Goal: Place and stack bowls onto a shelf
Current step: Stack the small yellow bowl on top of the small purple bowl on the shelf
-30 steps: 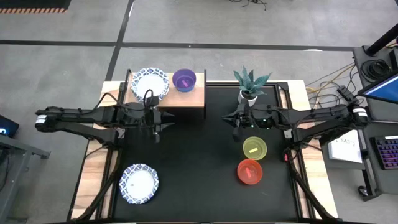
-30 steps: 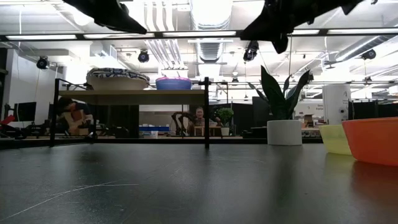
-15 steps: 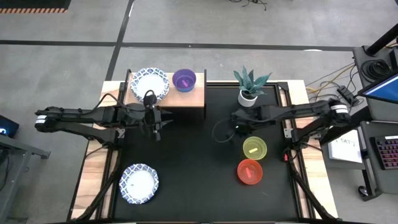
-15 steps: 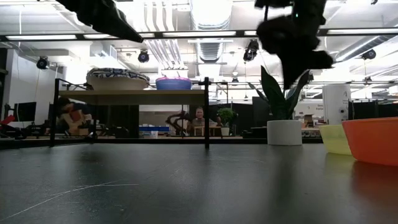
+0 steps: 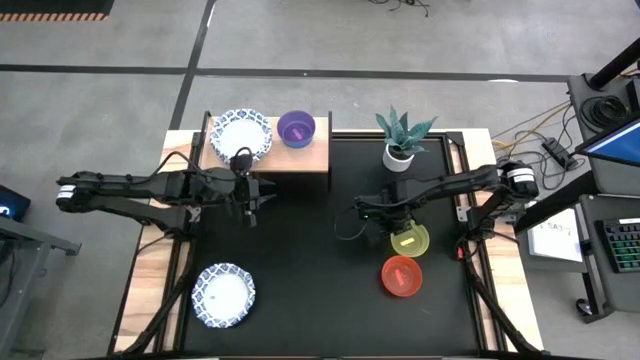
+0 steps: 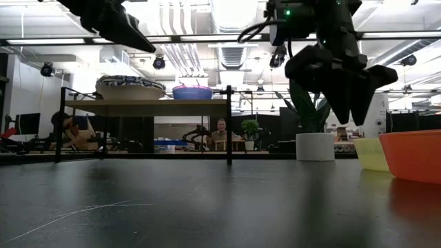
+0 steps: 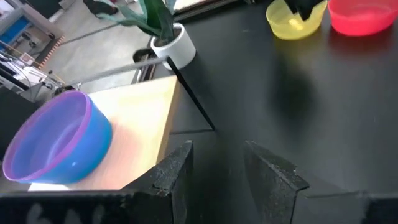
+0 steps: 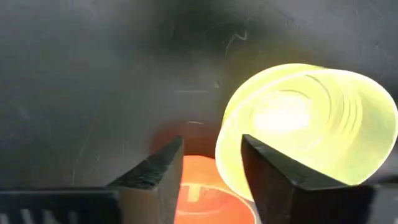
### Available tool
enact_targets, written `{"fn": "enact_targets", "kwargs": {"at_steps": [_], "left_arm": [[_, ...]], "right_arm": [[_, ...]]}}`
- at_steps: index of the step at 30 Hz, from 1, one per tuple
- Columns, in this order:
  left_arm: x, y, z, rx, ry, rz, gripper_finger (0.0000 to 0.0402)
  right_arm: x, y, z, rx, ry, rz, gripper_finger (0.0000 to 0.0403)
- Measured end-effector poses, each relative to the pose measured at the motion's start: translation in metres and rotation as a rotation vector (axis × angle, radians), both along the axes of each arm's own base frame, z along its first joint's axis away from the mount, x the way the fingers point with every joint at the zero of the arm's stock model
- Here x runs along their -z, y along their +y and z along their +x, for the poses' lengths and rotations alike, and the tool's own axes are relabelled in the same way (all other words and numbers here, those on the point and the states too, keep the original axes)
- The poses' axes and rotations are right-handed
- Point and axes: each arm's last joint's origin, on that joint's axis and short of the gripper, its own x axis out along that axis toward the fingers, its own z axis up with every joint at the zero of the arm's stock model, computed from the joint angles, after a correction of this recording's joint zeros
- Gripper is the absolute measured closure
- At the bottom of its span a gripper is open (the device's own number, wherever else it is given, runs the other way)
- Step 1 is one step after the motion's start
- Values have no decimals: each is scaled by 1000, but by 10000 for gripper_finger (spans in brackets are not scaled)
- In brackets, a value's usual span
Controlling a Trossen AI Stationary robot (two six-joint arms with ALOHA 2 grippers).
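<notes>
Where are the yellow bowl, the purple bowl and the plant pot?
yellow bowl (image 5: 409,239), high view, its inside.
purple bowl (image 5: 296,128), high view, its inside, on the shelf.
plant pot (image 6: 315,147), low view, its white side.

You are working in an open-plan robotics lab or workshop: the black-topped work table (image 5: 300,250) stands on a bare grey concrete floor (image 5: 100,110) marked with dark tape lines. Beyond it you see exposed ceiling ducts and strip lights (image 6: 231,38), seated people at benches (image 6: 219,132), and a keyboard with green-lit keys (image 5: 622,245) beside loose cables (image 5: 530,130).
</notes>
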Motion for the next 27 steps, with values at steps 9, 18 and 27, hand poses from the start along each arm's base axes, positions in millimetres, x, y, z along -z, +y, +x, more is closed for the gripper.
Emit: {"fn": "enact_targets", "kwargs": {"at_steps": [9, 18, 27], "left_arm": [[0, 0, 0, 5, 4, 7, 277], [1, 0, 0, 0, 6, 0, 277], [0, 0, 0, 0, 3, 0, 277]], "right_arm": [[18, 3, 7, 19, 70, -27, 221], [32, 2, 11, 7, 118, -29, 276], [35, 3, 13, -24, 117, -23, 388]]}}
